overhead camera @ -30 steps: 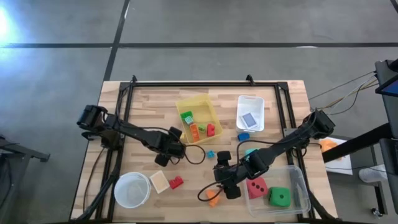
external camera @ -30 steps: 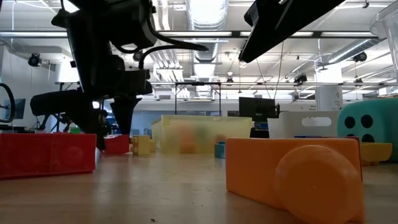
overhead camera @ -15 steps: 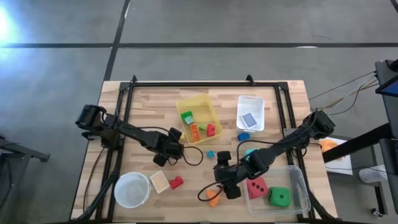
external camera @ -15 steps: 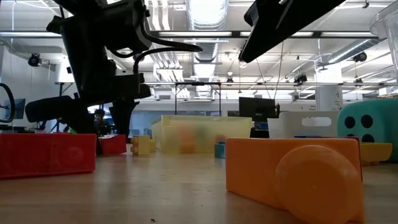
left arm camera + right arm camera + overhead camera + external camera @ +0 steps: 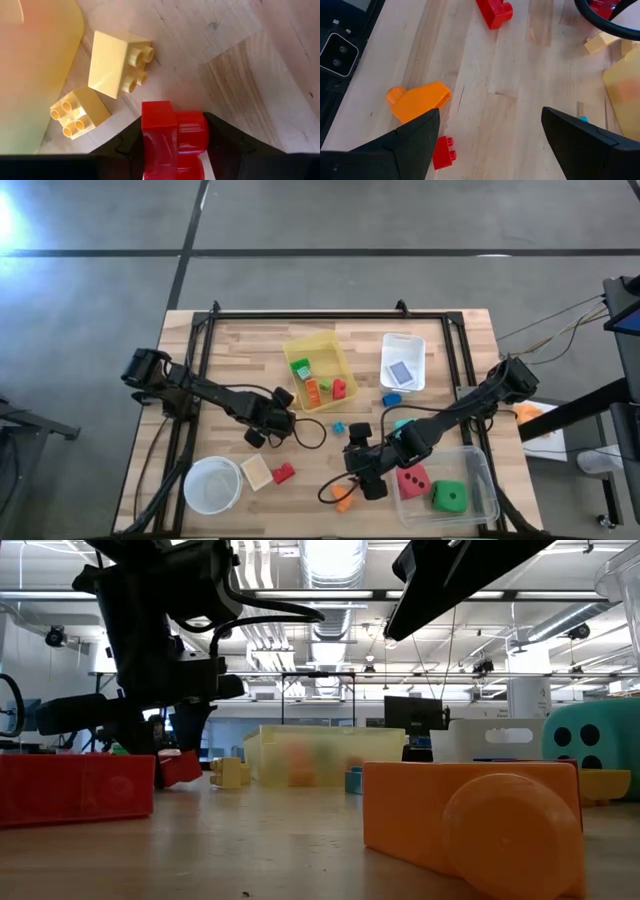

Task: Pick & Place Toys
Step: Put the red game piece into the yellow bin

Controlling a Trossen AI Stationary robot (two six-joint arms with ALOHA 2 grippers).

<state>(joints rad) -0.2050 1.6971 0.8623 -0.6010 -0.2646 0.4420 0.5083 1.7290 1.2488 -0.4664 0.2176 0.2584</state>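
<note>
Red block (image 5: pixel 172 137) newly gripped; dice (image 5: pixel 412 478) binned.

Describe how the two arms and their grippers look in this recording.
Both arms are slim, dark, jointed links with a bulkier black motor housing at the shoulder. The left gripper and right gripper have blocky black bodies. Each carries two flat, dark, wedge-shaped fingers. Loose black cables loop from each wrist. No markings are legible.
</note>
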